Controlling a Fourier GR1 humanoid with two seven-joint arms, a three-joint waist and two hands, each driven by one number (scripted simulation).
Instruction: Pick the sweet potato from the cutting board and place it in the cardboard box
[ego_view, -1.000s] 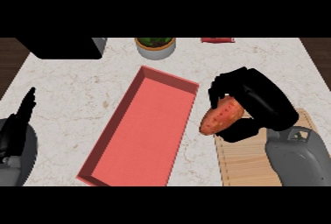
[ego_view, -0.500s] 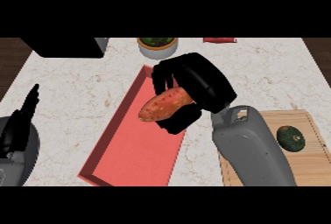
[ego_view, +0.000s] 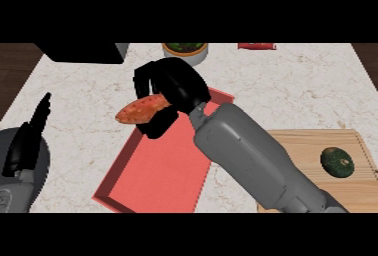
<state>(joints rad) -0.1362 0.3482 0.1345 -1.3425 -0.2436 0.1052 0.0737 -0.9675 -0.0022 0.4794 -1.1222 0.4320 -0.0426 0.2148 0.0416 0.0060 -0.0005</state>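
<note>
**Potato held over the box's upper left edge**

The potato (ego_view: 142, 110) is gripped in the curled fingers of the right hand (ego_view: 171, 90), left of centre in the frame. It is seen above the upper left edge of the red box (ego_view: 159, 172), partly over the marble counter (ego_view: 295, 85). The left hand (ego_view: 26, 145) is at the left edge, fingers straight and pointing up, holding nothing. At lower right, a dark green item (ego_view: 337, 161) lies on the board (ego_view: 310, 145). A potted plant (ego_view: 184, 50) is seen at top centre.
</note>
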